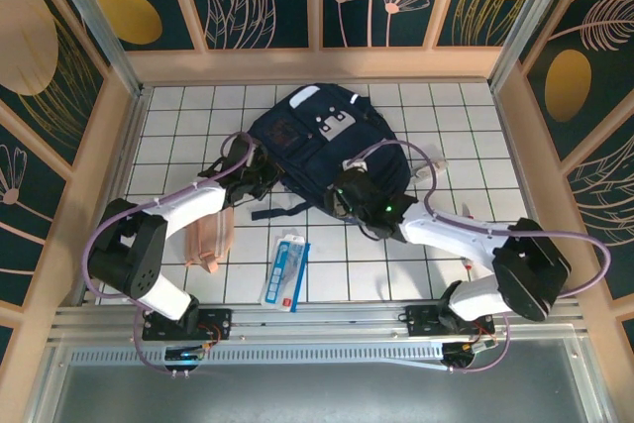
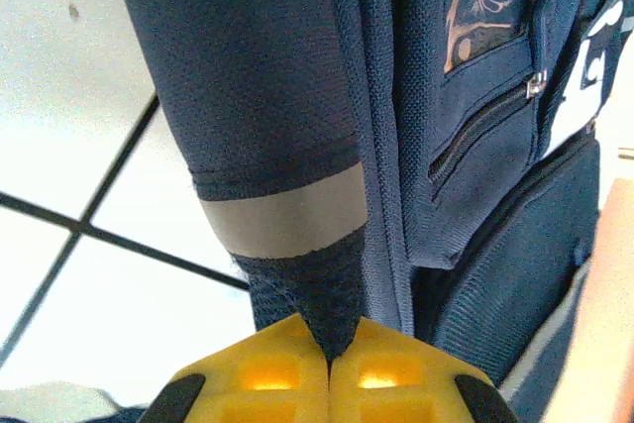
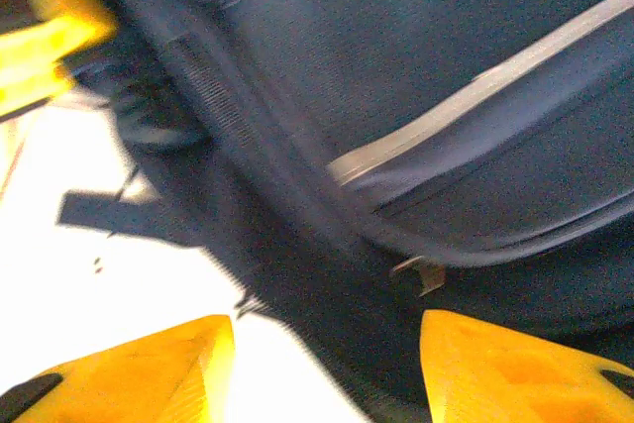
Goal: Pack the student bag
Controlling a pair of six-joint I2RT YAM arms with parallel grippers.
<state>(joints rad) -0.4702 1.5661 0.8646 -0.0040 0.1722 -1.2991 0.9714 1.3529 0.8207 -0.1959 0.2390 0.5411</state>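
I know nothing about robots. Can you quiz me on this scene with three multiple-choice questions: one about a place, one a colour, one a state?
1. The bag is: A red; B navy; C green.
2. The packet lies: A on the table, clear of the bag; B atop the bag; C inside the bag.
3. The left end effector is: A wide open; B holding the packet; C shut on bag fabric.
Answers: B, its fabric is dark blue; A, it rests on white tiles; C, its yellow fingers meet around a strip of fabric.
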